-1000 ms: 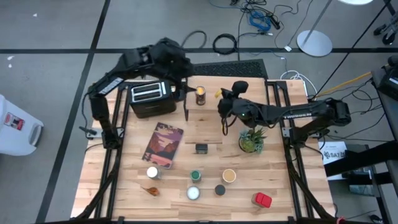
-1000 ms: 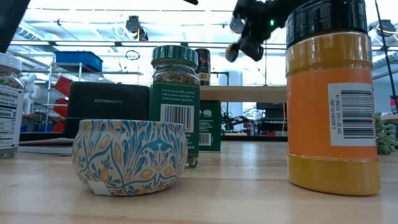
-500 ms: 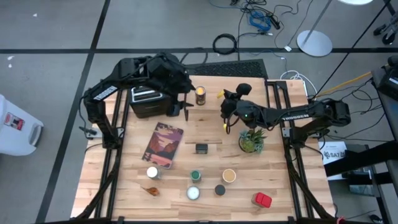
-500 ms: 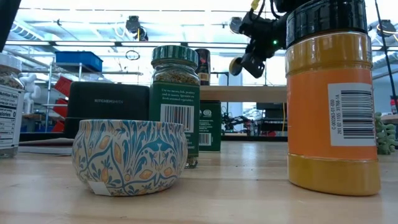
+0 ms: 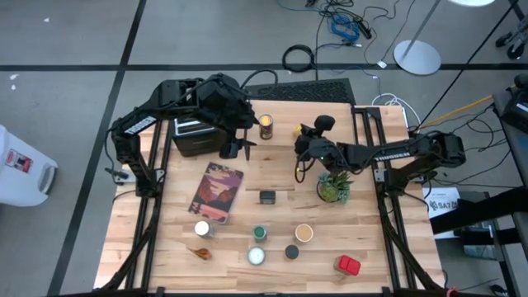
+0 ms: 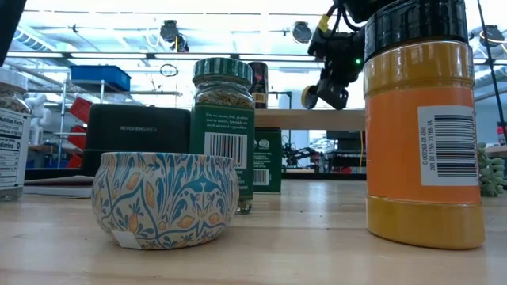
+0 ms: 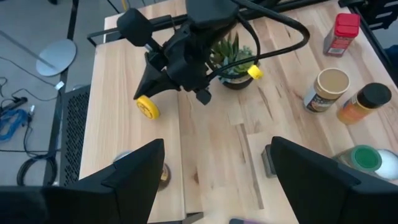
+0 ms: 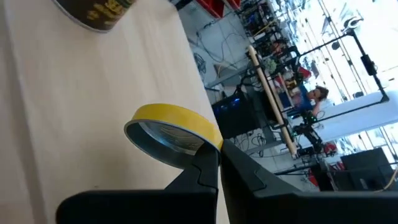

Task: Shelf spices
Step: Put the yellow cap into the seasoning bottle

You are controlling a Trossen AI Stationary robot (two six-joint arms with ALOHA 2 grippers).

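One jar with a dark lid [image 5: 266, 126] stands on the shelf [image 5: 272, 169]; your left gripper [image 5: 237, 149] has drawn back toward the toaster [image 5: 191, 134], jaws spread and empty. Your right gripper [image 8: 214, 163], clenched on the yellow-rimmed tin [image 8: 174, 134], has lowered it toward the shelf. Second placement appears imminent; six spices remain on the table [image 5: 165, 256].

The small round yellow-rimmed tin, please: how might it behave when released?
Pinched at its rim by the right gripper, the small round yellow-rimmed tin may pivot or slip. Released on edge, its disc shape would probably roll.
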